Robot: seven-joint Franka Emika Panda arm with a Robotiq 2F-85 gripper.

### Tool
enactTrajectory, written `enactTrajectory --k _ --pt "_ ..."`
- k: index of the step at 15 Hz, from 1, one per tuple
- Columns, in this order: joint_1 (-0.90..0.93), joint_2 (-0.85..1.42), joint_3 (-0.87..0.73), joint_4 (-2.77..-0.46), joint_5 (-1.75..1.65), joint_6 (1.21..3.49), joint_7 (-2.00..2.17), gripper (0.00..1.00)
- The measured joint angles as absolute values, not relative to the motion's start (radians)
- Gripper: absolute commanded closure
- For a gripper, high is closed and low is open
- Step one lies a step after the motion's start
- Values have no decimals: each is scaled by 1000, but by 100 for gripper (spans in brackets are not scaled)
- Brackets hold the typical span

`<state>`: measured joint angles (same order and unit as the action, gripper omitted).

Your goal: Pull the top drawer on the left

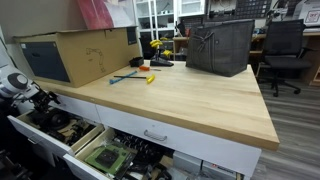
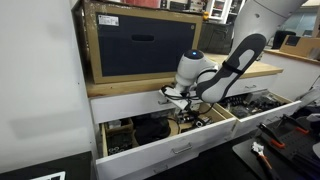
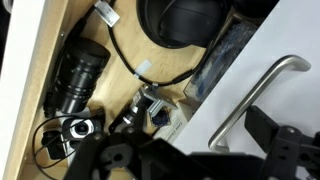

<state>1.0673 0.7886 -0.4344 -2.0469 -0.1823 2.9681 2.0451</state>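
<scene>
The top drawer (image 2: 130,104) has a white front and sits closed just under the bench top, so its inside is hidden. Its silver bar handle (image 3: 256,95) shows clearly in the wrist view against the white front (image 3: 215,105). My gripper (image 2: 183,100) is right at that handle in an exterior view. In the wrist view its dark fingers (image 3: 200,160) stand apart, one on each side of the handle's lower end, open and holding nothing. In an exterior view the arm (image 1: 22,88) is at the bench's left end.
Below the top drawer, a deeper drawer (image 2: 160,130) is pulled out, full of dark tools, a lens (image 3: 80,72) and cables. Another open drawer holds green circuit boards (image 1: 108,158). A wider white drawer front (image 1: 155,135) is beside it. A cardboard box (image 1: 75,52) and grey bag (image 1: 220,45) stand on the bench.
</scene>
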Motion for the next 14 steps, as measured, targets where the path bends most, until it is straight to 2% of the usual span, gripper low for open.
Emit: enactTrajectory --k 7,14 --pt "1284 887 -610 -2053 -41 2992 2148 0" --pt "1306 947 -614 -2045 86 3018 2146 0"
